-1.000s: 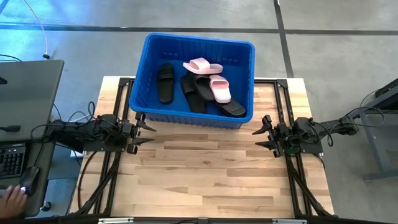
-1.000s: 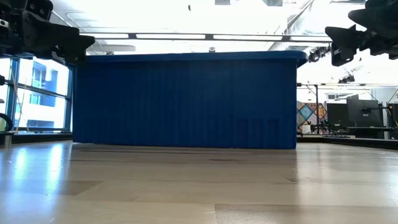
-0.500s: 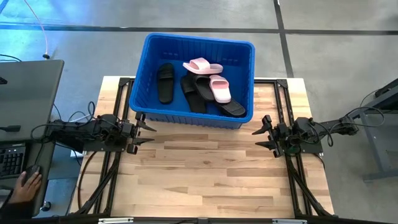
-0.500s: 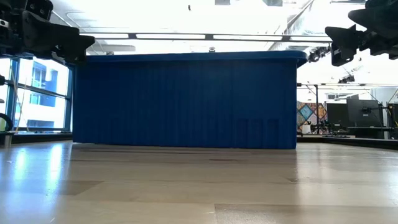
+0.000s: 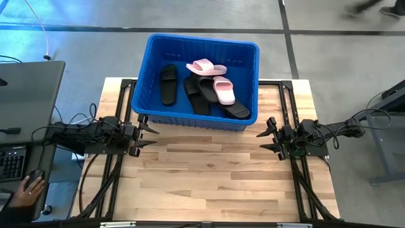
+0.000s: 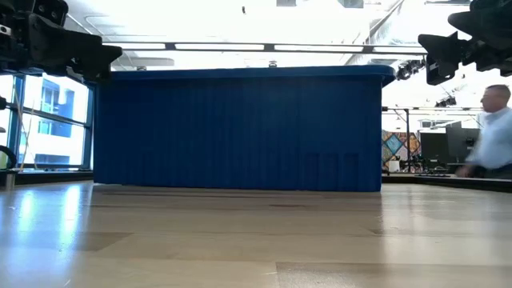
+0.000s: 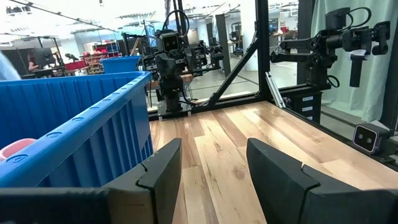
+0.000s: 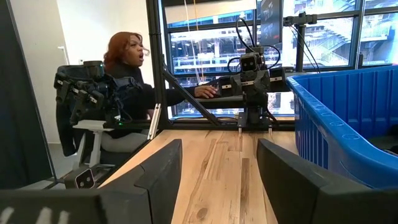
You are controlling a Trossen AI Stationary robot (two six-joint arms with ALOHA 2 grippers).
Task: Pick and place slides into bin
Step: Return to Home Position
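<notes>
Dark left gripper (image 5: 154, 136), right gripper (image 5: 261, 141), jaws parted

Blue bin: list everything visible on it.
The blue bin is a large rectangular tub, plastic by its look, with ribbed walls and a rolled rim. It stands upright and open-topped on the wooden table, at the middle of its far edge. Inside lie two pale pink slides and several black slides, some overlapping. The left gripper and right gripper hang open on its near side, touching nothing.
</notes>
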